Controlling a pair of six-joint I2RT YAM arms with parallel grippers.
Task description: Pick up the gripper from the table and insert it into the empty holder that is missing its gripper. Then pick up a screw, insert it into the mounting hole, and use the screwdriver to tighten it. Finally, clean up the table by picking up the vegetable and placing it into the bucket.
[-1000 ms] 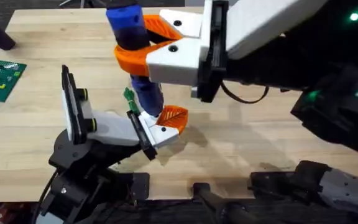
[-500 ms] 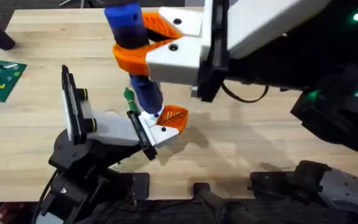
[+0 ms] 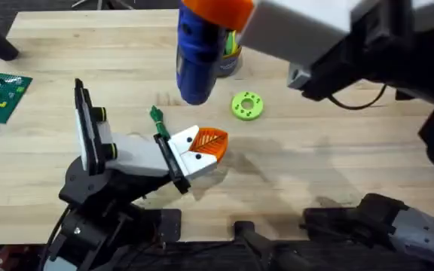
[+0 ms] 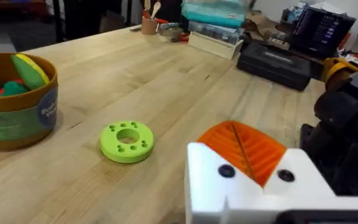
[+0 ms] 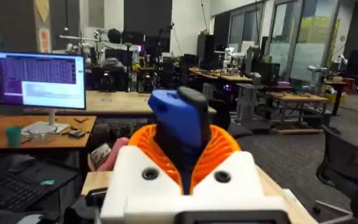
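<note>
The screwdriver (image 3: 198,56) is clamped between the right gripper's (image 5: 182,163) orange fingers (image 5: 224,147) and is held above the table (image 3: 315,165). The left gripper is empty. The small orange gripper (image 3: 204,144) is seated on the holder (image 3: 138,154), below and just beside the screwdriver tip. In the left wrist view, toy vegetables are seen inside the bucket (image 4: 23,118) beside a green disc (image 4: 127,141); overhead, the bucket is mostly hidden.

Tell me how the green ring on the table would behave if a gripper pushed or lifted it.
The green ring lies flat on the table, so it would probably slide, not roll. It looks like stiff moulded plastic, likely light. Its low, rounded rim may be awkward to pinch; its centre hole might give better purchase.
</note>
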